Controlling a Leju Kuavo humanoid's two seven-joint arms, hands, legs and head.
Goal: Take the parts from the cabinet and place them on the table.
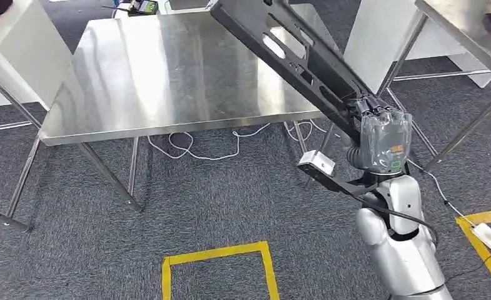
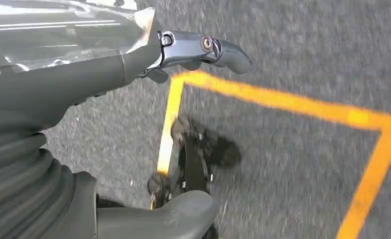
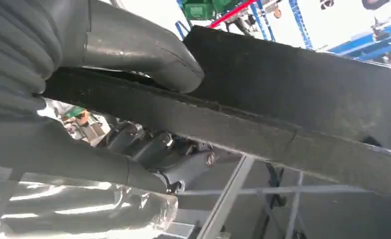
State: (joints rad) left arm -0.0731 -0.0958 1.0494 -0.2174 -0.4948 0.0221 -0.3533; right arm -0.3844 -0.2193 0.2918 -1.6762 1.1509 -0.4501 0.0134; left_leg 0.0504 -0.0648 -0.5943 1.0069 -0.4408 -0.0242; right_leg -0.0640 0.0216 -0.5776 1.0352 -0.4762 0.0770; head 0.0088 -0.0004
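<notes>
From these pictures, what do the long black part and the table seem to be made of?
The long black part, held by the right robot hand: probably moulded plastic, matte, with cut-out openings and a slightly rough surface close up; coated metal cannot be excluded.
The table: most likely stainless steel, brushed, because its grey top gives soft reflections and its legs are thin metal.

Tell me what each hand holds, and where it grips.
The right hand grips a long black part near its lower end, its upper end reaching over the table. The left hand holds nothing.
</notes>
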